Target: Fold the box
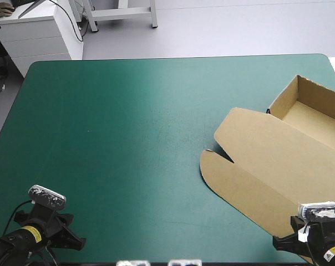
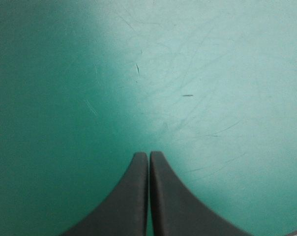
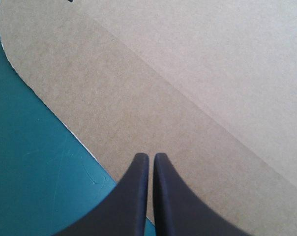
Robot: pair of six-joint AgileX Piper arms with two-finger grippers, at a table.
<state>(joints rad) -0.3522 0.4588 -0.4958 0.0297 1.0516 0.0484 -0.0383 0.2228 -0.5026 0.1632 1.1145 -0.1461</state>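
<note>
The surface (image 1: 128,138) has a teal-green cover with rounded far corners, and its far edge runs straight across near the top of the high view. A tiny pale speck (image 1: 89,131) sits on the left half. In the left wrist view, fine pale scratches (image 2: 137,69) and two short dark marks (image 2: 188,95) cross the cover, which is brightly lit on one side and shaded on the other. Just beyond the far left corner stands a white cabinet (image 1: 40,36) with drawers.

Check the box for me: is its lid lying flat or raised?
Lying flat. The box is an open tray with walls up, and its lid spreads across the cover toward the right gripper.
</note>
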